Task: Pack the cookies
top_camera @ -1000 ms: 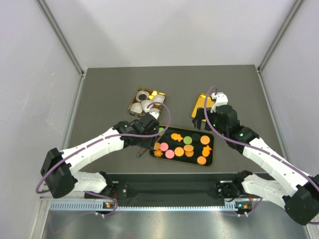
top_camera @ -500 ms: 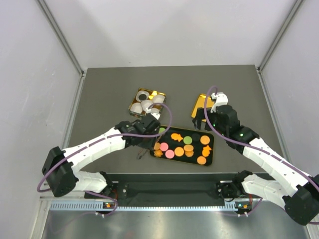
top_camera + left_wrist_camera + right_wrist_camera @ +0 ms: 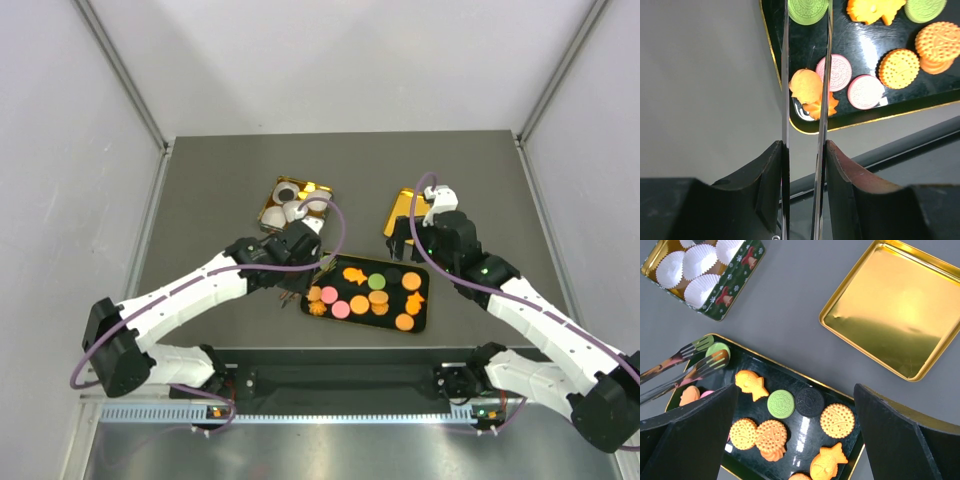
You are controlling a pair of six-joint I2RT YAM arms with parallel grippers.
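Observation:
The cookies [image 3: 365, 290] lie on a black gold-rimmed tray [image 3: 426, 312]: orange rounds and fish shapes, some pink, green and one black. My left gripper [image 3: 290, 262] is shut on metal tongs [image 3: 785, 75]. The tong tips straddle a green cookie [image 3: 717, 351] at the tray's far left corner. In the left wrist view that green cookie [image 3: 807, 10] sits between the two blades, and an orange cookie [image 3: 807, 87] lies below them. My right gripper [image 3: 796, 390] hangs open over the tray's far side, holding nothing.
A green Christmas tin [image 3: 293, 205] lined with white paper cups [image 3: 700, 260] stands behind the tray on the left. Its gold lid [image 3: 405, 215] lies upside down behind the tray on the right. The table's near edge runs just below the tray.
The tong blades have drawn closer together around the green cookie, and my left wrist has risen slightly. The right arm has not moved.

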